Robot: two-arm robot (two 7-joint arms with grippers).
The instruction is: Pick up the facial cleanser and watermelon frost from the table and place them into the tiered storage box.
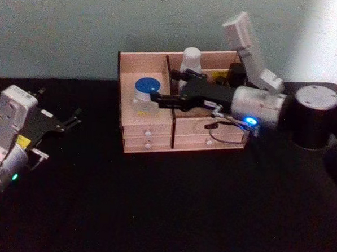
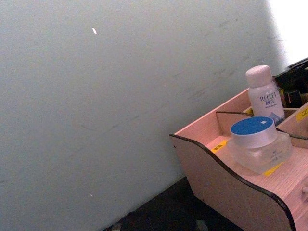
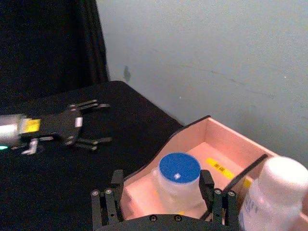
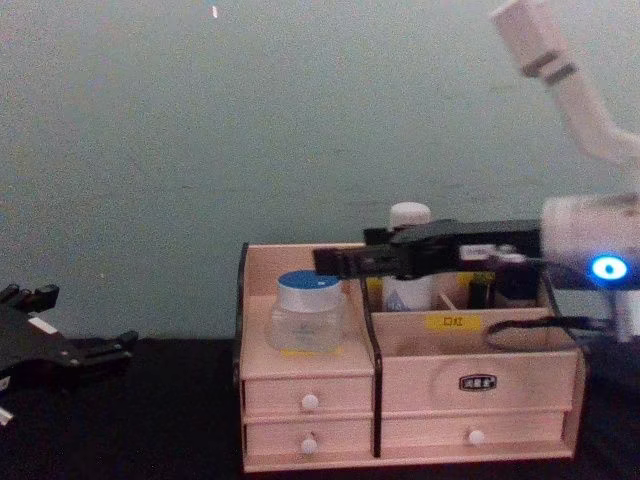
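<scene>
Tiered storage box (image 1: pixel 182 142) sits at the back of the black desk (image 1: pixel 152 215), against the wall. Its left top compartment holds the watermelon frost (image 1: pixel 143 95), a squat clear jar with a blue lid, upright. The compartment behind the divider to the right holds the facial cleanser (image 1: pixel 191 61), a white bottle, upright; its lower body is hidden by the box wall and the arm. A small dark bottle (image 4: pixel 479 291) in the right rear section is hard to make out.

Right claw (image 3: pixel 160 191) reaches over the box from the right, fingers spread wide either side of the jar; in the right wrist view they stand apart from the jar walls, so contact can't be confirmed. The claw's base is cut off at that view's edge.

Left claw (image 1: pixel 67 122) hovers low over the desk well left of the box, fingers apart and holding nothing.

Drawer contents are hidden behind closed fronts with white knobs (image 4: pixel 310 402).
</scene>
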